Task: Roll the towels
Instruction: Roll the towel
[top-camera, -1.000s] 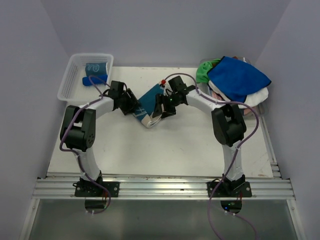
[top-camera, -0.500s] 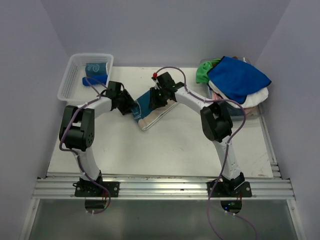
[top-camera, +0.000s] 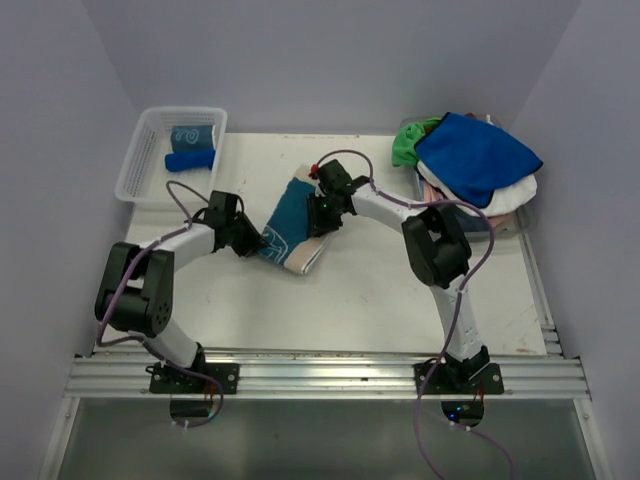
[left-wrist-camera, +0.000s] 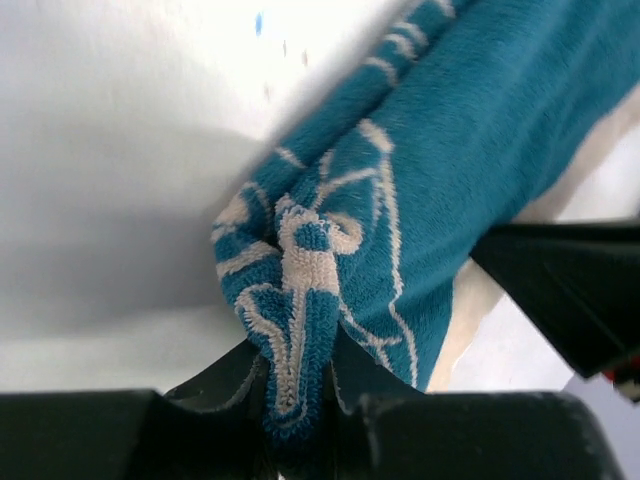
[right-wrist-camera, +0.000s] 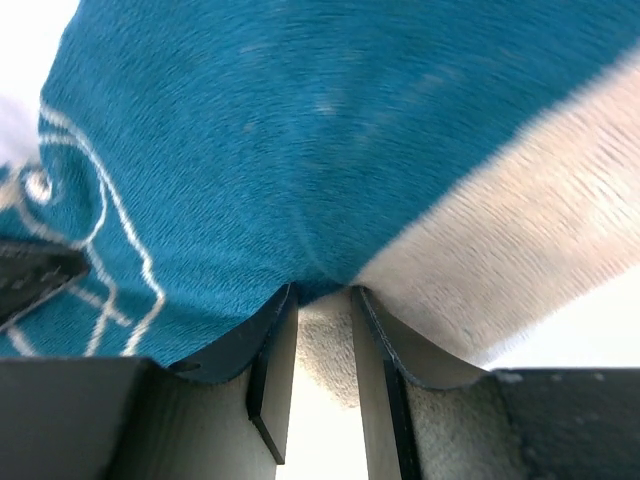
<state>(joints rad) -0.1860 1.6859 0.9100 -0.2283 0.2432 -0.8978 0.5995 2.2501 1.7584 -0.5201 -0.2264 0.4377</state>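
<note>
The teal and beige towel (top-camera: 290, 225) with white swirls lies folded lengthwise on the table centre. My left gripper (top-camera: 253, 240) is shut on its near left edge; the pinched swirl-patterned fold (left-wrist-camera: 300, 330) fills the left wrist view. My right gripper (top-camera: 321, 212) is shut on its right edge, with teal and beige cloth (right-wrist-camera: 330, 330) squeezed between the fingers (right-wrist-camera: 275, 350). A pile of towels with a royal blue one (top-camera: 475, 155) on top, green (top-camera: 405, 145) and white (top-camera: 515, 195) beside it, sits at the back right.
A white plastic mesh basket (top-camera: 140, 165) stands at the back left and holds two rolled towels, one patterned teal (top-camera: 192, 135) and one blue (top-camera: 190, 159). The table's right edge has a metal rail (top-camera: 540, 290).
The left gripper has come a little nearer the table's front with the teal towel held between both grippers. The towel now lies more lengthwise and narrower, folded over itself.
</note>
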